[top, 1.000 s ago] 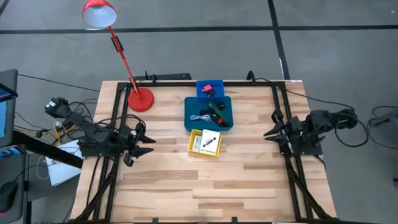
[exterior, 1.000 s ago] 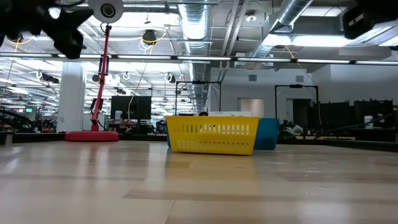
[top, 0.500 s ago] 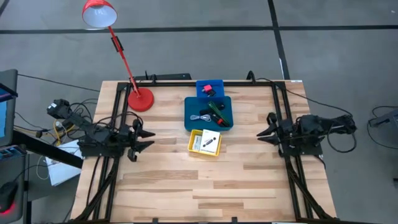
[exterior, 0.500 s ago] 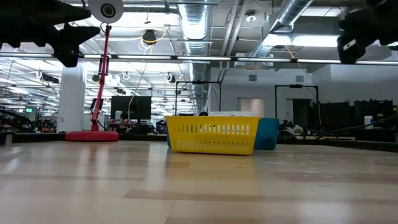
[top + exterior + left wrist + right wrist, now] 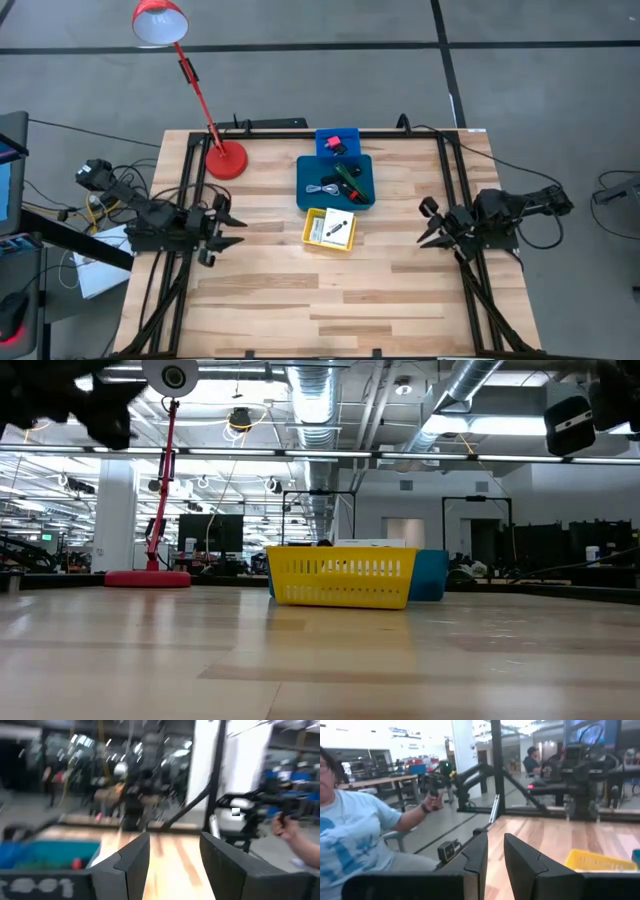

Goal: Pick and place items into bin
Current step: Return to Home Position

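Wooden planks are forming the tabletop [image 5: 300, 300], and at its left edge the left hand [image 5: 232, 227] is hovering, pointing inward, its two dark fingers spread with nothing between them. Beyond it, a red desk lamp [image 5: 227, 160] is standing on its round base near the far-left corner. Toward the middle, three containers are sitting close together. Farthest back, a small blue plastic box [image 5: 350, 133] is holding a pink-red piece [image 5: 333, 146]. Just in front of it, a larger blue plastic basket [image 5: 301, 180] is holding a green-and-black stick [image 5: 346, 180], lying slantwise, and a thin pale wire piece [image 5: 322, 190]. Nearest, a yellow slotted plastic basket [image 5: 306, 232] is holding flat white printed cards [image 5: 322, 230]. At the right edge the right hand [image 5: 424, 225] is also facing inward, its fingers likewise parted and carrying nothing.

The items are lying between the two hands, and neither arm is looking clearly nearer. Every item I can make out is already lying in a container, so the sorting is looking done. Both arms are probably needing only to draw outward, away from the baskets.

In the low view the yellow wall is hiding most of the contents. From above, any black cable in the blue basket is proving hard to separate from the stick. Beyond the tabletop, a person in a pale blue shirt [image 5: 355, 835] is showing in the right wrist view, partly cut off
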Controlling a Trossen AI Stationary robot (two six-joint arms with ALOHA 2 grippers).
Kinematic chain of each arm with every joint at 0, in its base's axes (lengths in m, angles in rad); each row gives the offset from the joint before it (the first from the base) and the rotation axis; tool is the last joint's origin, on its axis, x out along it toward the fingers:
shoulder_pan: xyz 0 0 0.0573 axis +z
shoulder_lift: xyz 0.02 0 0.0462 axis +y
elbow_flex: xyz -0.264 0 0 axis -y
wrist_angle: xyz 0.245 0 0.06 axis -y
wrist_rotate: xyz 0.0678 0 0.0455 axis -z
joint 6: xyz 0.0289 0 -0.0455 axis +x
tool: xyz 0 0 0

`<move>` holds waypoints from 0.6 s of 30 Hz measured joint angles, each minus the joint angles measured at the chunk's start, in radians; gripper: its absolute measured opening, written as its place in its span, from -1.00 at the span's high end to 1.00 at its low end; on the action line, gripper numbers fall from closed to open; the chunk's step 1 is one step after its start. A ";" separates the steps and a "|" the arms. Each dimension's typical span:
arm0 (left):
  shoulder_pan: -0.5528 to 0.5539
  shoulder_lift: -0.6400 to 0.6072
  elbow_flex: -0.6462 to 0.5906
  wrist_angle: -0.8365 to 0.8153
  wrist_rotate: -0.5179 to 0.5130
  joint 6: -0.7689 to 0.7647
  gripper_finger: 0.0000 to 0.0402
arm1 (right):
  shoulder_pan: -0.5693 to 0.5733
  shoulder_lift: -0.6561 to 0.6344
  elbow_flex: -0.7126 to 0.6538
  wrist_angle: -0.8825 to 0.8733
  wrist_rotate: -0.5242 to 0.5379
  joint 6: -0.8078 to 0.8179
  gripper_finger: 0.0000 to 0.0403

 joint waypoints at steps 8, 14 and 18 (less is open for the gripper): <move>0.000 0.013 0.000 -0.144 -0.119 -0.136 0.17 | 0.003 0.000 -0.047 0.000 0.017 -0.009 0.71; 0.000 0.013 -0.001 -0.238 -0.138 -0.158 0.17 | -0.023 0.005 -0.068 0.002 0.053 -0.028 0.71; 0.000 0.013 -0.001 -0.310 -0.198 -0.217 0.17 | -0.029 0.006 -0.068 0.001 0.053 -0.036 0.71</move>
